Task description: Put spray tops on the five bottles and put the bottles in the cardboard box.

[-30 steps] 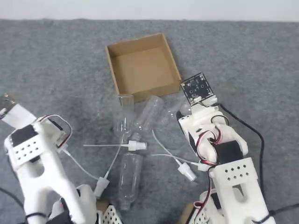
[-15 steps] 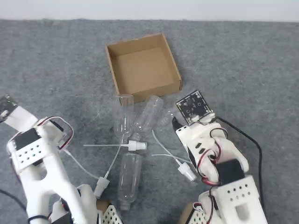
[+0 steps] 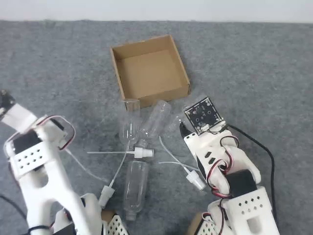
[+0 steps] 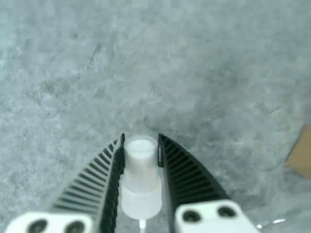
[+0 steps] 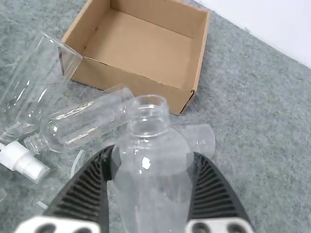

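Observation:
My left gripper (image 4: 141,141) is shut on a white spray top (image 4: 141,170), held over bare grey carpet. In the right wrist view, my right gripper (image 5: 153,154) is shut on a clear bottle (image 5: 150,187) whose open neck points toward the cardboard box (image 5: 131,80). In the high view the right arm (image 3: 215,152) sits just in front of the box (image 3: 154,93), and the left arm (image 3: 29,152) is at the left edge. Clear bottles (image 3: 129,122) (image 3: 156,117) (image 3: 134,183) lie between the arms. Loose spray tops (image 3: 144,152) (image 3: 195,180) (image 3: 105,195) lie among them.
The open box has nothing inside. Thin dip tubes (image 3: 105,152) trail from the loose spray tops across the carpet. A black cable (image 3: 266,147) runs along the right arm. Grey carpet stretches to the right of the box and at the far left.
The right arm has turned slightly, with the bottle in its gripper. The left arm has shifted slightly to the left.

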Robot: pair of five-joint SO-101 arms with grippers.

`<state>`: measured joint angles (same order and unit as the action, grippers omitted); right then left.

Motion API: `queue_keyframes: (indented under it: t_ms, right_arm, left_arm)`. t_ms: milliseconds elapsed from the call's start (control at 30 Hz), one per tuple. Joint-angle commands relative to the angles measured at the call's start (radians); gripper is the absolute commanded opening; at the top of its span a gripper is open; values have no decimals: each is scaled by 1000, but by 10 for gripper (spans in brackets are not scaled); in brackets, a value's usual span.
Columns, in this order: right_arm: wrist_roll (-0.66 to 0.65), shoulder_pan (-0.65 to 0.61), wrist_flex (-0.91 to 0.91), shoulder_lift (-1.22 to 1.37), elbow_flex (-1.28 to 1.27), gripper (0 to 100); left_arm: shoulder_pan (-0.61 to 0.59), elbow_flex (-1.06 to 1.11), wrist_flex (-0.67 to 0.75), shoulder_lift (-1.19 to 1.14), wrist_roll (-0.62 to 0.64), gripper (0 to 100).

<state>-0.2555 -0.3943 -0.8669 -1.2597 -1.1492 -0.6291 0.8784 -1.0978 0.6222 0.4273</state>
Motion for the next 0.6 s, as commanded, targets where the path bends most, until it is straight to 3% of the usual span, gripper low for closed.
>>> queue_keyframes:
  t_ms: [0, 300, 567]
  right_arm:
    - [-8, -7, 31, -39, 2, 27]
    - [37, -7, 65, -39, -15, 27]
    - [157, -7, 94, -39, -9, 28]
  left_arm:
    - [64, -154, -66, 49, 6, 12]
    - [176, -394, -255, 49, 114, 12]
    - [261, -483, -278, 49, 153, 12]
